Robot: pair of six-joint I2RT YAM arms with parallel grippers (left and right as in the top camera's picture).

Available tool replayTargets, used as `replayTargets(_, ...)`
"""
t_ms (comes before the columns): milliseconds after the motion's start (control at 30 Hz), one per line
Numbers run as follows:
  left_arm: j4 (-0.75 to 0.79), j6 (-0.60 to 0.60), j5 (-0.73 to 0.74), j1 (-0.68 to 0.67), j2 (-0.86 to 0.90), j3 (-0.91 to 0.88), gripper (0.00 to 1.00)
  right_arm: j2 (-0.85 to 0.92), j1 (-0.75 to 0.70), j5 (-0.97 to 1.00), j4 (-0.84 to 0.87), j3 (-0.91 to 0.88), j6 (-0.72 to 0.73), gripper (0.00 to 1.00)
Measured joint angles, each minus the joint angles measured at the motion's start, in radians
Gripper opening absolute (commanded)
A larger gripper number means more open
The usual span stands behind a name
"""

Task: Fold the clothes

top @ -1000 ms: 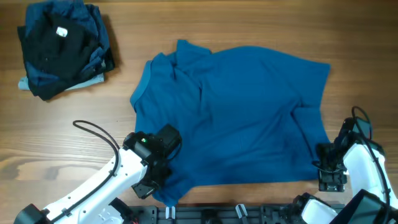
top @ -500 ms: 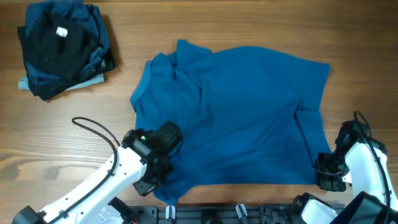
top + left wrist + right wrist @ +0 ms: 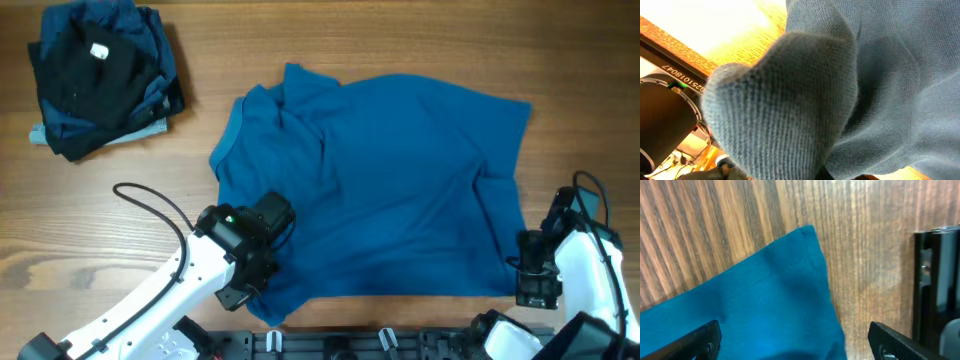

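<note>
1. Little had shifted since the earlier frames: the left arm had edged a touch higher along the near hem, the right arm had dipped and come back, and the shirt point(image 3: 400, 180) lay as before.
2. That blue shirt was spread nearly flat across the middle of the table point(image 3: 400, 40), collar to the left, with no fold made in it.
3. The left gripper point(image 3: 243, 296) was clenched on the shirt's near-left hem, fabric bunched up against its camera.
4. The right gripper point(image 3: 535, 290) stood released, fingers wide on either side of the shirt's near-right corner, not pinching it.
5. A pile of other clothes point(image 3: 100, 80) sat at the far-left corner.
6. By my judgement, folding had barely begun: one corner was gripped, the other still needed taking, and every fold remained.
</note>
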Motion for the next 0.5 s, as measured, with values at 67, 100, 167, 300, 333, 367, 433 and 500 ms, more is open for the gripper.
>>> replayTargets(67,0.000,0.000,-0.007,0.000,0.000,0.000,0.04,0.027,0.000,-0.003,0.002,0.000,0.006,0.95)
replayTargets(100,0.000,0.000,-0.009,0.000,0.000,0.000,0.04,0.039,0.000,-0.005,0.004,-0.001,0.014,0.95)
replayTargets(167,0.000,0.000,-0.015,0.000,0.000,0.000,0.04,0.062,0.000,-0.005,0.018,-0.002,0.026,0.94)
replayTargets(300,0.000,0.000,-0.015,0.000,0.000,0.000,0.04,0.070,0.000,-0.004,0.065,-0.008,0.028,0.93)
replayTargets(333,-0.001,0.000,-0.015,0.000,0.000,0.000,0.04,0.066,0.000,-0.003,0.087,-0.018,0.028,0.93)
replayTargets(367,-0.002,0.000,-0.015,0.000,0.000,0.000,0.04,0.059,0.000,-0.004,0.113,-0.027,0.032,0.92)
replayTargets(433,-0.003,0.000,-0.015,0.000,0.000,0.000,0.04,0.058,-0.001,-0.005,0.172,-0.040,0.039,0.83)
replayTargets(500,-0.003,0.000,-0.015,0.000,0.000,0.000,0.04,0.057,-0.001,-0.010,0.187,-0.043,0.047,0.65)
